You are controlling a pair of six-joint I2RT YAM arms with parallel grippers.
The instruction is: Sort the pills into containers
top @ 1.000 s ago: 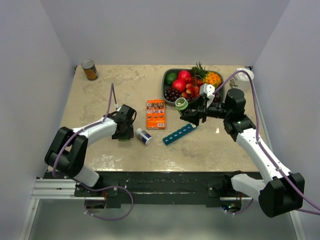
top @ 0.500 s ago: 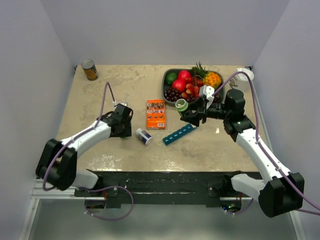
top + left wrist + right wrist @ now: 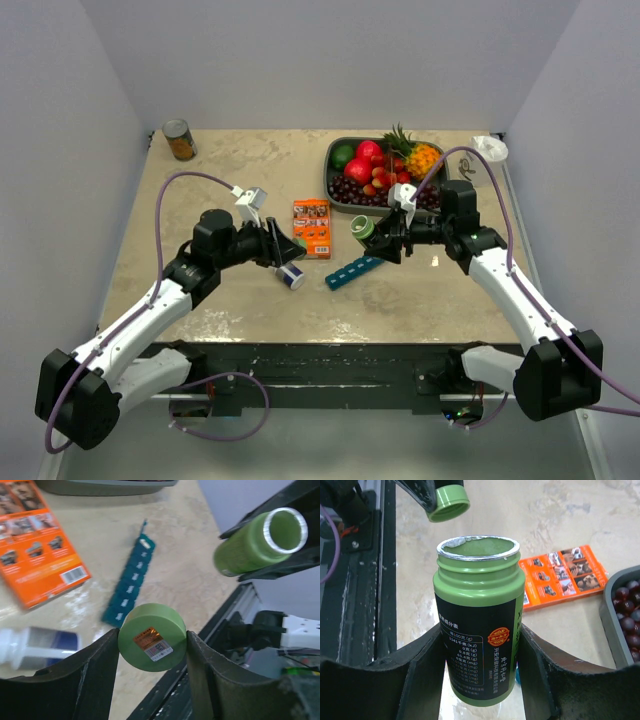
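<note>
The teal pill-organizer strip (image 3: 355, 270) lies on the table, the lid at its far end open, and shows in the left wrist view (image 3: 129, 580) too. My right gripper (image 3: 385, 238) is shut on an open green pill bottle (image 3: 363, 230), held tilted above the strip's far end; its foil-rimmed mouth (image 3: 477, 547) is uncovered. In the right wrist view (image 3: 479, 680) the fingers clamp the bottle (image 3: 477, 625) by its black label. My left gripper (image 3: 283, 246) is shut on the bottle's green cap (image 3: 152, 637), held in the air left of the strip. The cap also shows in the right wrist view (image 3: 449, 502).
An orange box (image 3: 312, 227) lies behind the strip. A white and blue bottle (image 3: 290, 274) lies on its side below my left gripper. A grey fruit tray (image 3: 330, 172) stands at the back right. A tin can (image 3: 180, 140) stands at the back left.
My left arm has lifted and swung right, bringing the cap toward the middle. My right gripper has come down slightly with the green bottle.
</note>
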